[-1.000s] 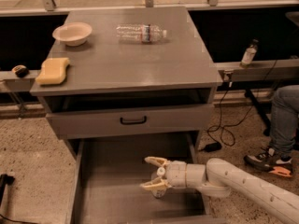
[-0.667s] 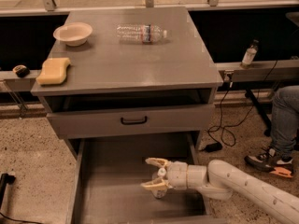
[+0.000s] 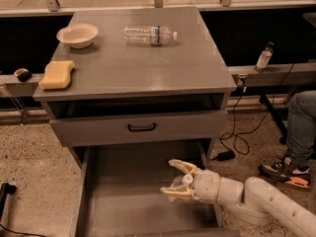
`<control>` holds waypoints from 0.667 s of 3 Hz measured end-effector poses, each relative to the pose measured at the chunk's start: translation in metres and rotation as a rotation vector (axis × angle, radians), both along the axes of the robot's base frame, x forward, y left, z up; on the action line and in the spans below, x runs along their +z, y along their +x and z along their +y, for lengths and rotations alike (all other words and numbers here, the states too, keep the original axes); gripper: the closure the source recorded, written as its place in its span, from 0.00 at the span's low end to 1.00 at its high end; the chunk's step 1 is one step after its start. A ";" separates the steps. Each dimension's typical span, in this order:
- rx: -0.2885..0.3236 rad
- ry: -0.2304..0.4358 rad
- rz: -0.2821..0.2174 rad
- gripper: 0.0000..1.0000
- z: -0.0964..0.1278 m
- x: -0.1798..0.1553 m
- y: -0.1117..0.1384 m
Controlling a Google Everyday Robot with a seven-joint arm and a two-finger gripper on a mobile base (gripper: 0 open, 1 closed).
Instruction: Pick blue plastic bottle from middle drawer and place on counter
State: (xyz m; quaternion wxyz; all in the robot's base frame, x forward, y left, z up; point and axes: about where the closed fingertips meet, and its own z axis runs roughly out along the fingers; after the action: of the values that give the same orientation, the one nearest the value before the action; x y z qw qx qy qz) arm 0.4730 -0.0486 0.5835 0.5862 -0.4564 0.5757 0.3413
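Note:
The middle drawer [image 3: 129, 191] is pulled out below the cabinet, and its grey floor shows bare. My gripper [image 3: 170, 178] hangs low over the drawer's right part with its fingers closed on the blue plastic bottle. The counter [image 3: 143, 68] is the flat grey cabinet top above. A clear bottle with a red-and-blue label band [image 3: 149, 34] lies on its side at the counter's back.
A white bowl [image 3: 77, 35] and a yellow sponge [image 3: 57, 74] sit on the counter's left side. A closed drawer front with a black handle [image 3: 141, 127] is above the open drawer. A small bottle [image 3: 263, 57] stands on the right rail. A person's leg and shoe [image 3: 288, 169] are at right, with cables on the floor.
My gripper has shifted slightly to the right over the drawer and its fingers have closed. The bottle has moved with it; nothing else has moved.

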 end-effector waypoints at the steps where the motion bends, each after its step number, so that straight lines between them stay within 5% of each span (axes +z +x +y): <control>1: -0.022 0.000 -0.039 1.00 -0.020 0.057 -0.018; 2: 0.008 -0.106 -0.030 1.00 -0.071 0.130 -0.017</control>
State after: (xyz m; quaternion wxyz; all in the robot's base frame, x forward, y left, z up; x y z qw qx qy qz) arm 0.4555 -0.1193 0.7134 0.5685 -0.4941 0.5824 0.3058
